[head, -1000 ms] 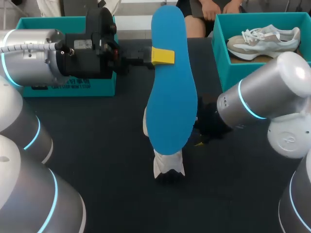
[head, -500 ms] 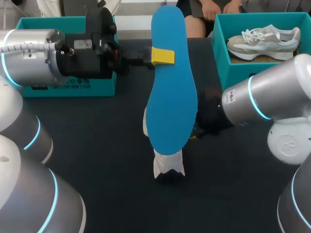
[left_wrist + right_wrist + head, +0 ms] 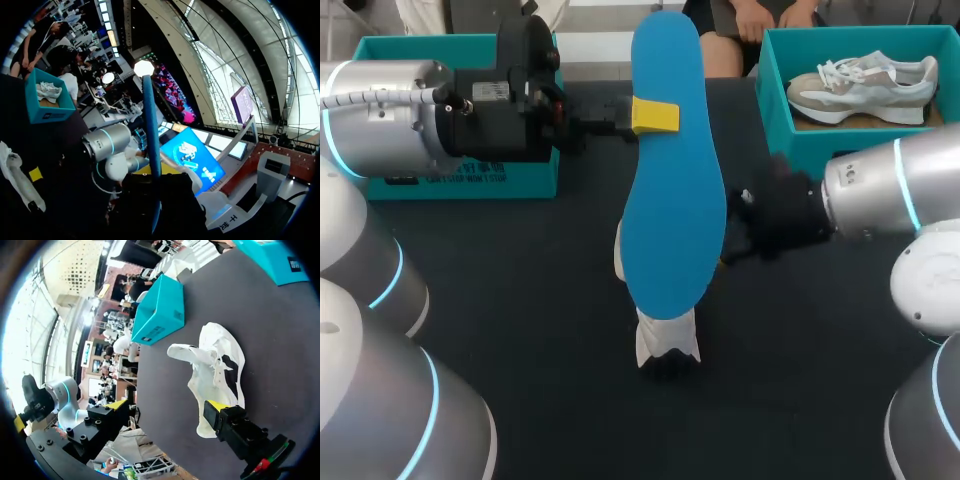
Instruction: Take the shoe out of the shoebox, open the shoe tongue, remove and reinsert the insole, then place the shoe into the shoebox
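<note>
shoe (image 3: 865,85) in open shoebox (image 3: 775,112), left end effector (image 3: 655,115) pinching insole (image 3: 675,210), right end effector (image 3: 745,235) unclear

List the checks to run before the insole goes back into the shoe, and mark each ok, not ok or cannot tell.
1. Insole gripped by the left pincer: ok, it is shut on it.
2. Shoe out on the table: ok.
3. Right pincer steadying the shoe: not ok, it is open and grips nothing.
4. Shoe laid open to receive the insole: cannot tell, the insole hides most of the shoe in the head view.
</note>
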You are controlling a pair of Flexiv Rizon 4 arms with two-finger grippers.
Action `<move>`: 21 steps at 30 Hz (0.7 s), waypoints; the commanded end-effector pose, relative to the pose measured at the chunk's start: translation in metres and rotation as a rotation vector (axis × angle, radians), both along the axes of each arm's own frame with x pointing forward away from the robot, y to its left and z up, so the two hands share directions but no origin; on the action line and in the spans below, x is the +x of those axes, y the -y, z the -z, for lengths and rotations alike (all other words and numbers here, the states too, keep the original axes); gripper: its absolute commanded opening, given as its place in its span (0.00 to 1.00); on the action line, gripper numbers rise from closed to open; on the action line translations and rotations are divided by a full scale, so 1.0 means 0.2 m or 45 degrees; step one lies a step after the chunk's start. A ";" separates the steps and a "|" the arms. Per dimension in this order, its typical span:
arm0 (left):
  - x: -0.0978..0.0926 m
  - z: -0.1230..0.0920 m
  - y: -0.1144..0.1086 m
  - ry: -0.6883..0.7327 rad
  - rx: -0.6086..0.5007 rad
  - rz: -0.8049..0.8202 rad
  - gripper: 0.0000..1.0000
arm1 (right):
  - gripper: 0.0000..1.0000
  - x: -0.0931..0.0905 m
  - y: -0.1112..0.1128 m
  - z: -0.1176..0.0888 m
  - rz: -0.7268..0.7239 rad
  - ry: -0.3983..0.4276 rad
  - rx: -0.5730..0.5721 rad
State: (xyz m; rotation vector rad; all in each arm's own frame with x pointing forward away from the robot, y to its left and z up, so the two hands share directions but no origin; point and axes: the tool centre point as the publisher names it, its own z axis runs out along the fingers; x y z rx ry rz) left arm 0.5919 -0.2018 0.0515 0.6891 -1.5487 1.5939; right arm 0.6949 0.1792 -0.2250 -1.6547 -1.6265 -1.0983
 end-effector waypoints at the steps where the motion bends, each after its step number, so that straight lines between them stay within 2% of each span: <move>1: -0.01 0.00 0.00 -0.001 0.000 -0.002 0.00 | 1.00 -0.01 0.06 -0.06 -0.103 0.013 0.228; 4: -0.01 0.00 0.00 -0.001 0.000 -0.002 0.00 | 1.00 -0.02 0.07 -0.11 -0.149 0.020 0.296; 10: -0.01 0.00 0.00 -0.001 0.000 -0.002 0.00 | 1.00 -0.04 0.07 -0.17 -0.182 0.007 0.330; 13: -0.01 0.00 0.00 -0.001 0.000 -0.002 0.00 | 1.00 -0.04 0.07 -0.21 -0.187 0.007 0.322; 14: -0.01 0.00 0.00 -0.001 0.000 -0.002 0.00 | 1.00 -0.04 0.08 -0.22 -0.194 0.002 0.278; 21: -0.01 0.00 0.00 -0.001 0.000 -0.002 0.00 | 1.00 -0.04 0.10 -0.32 -0.192 -0.005 0.291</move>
